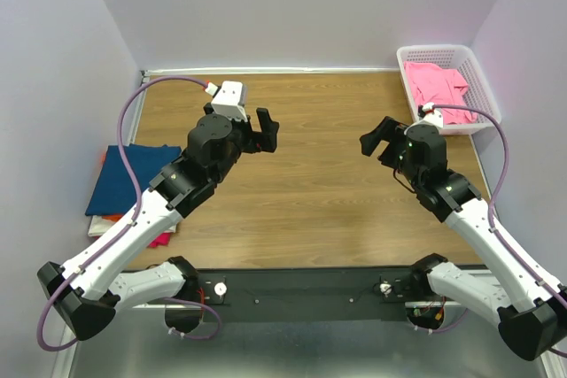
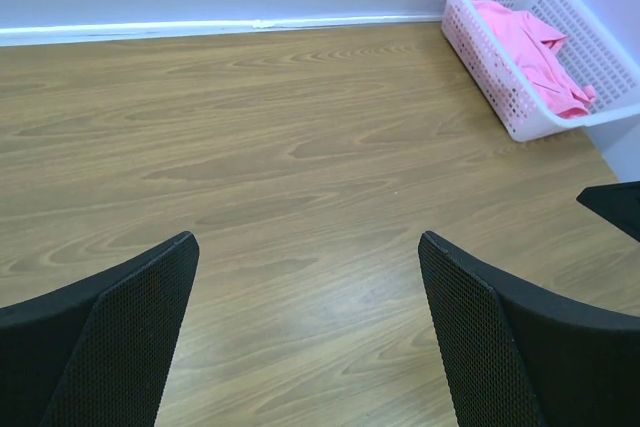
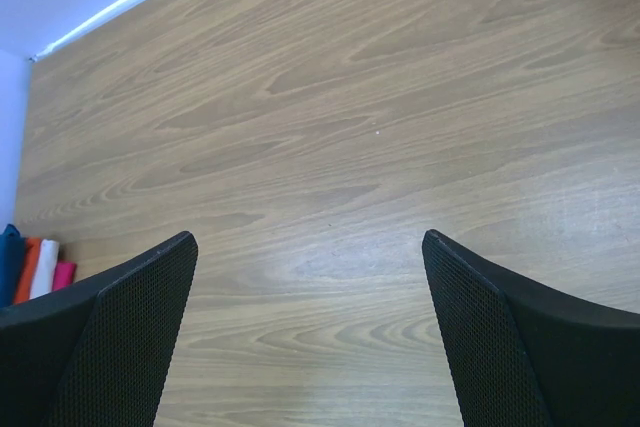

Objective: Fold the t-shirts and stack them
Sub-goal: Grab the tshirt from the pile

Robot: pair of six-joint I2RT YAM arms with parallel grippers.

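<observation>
A bright pink t-shirt (image 1: 434,86) lies crumpled in the white mesh basket (image 1: 438,48) at the table's back right; the left wrist view shows the same t-shirt (image 2: 535,47) in the basket (image 2: 505,107). At the left edge sits a stack of folded t-shirts, a dark blue one (image 1: 128,179) on top and red and magenta edges (image 1: 161,238) under it. My left gripper (image 1: 268,130) hovers over the table's middle left, open and empty (image 2: 308,239). Facing it at middle right, my right gripper (image 1: 376,135) is also open and empty (image 3: 309,237).
Bare wooden tabletop (image 1: 310,183) lies between the two grippers. Grey walls close in the back and both sides. The right wrist view catches the edges of the folded stack (image 3: 40,267) at its far left. The right gripper's tip (image 2: 615,207) shows in the left wrist view.
</observation>
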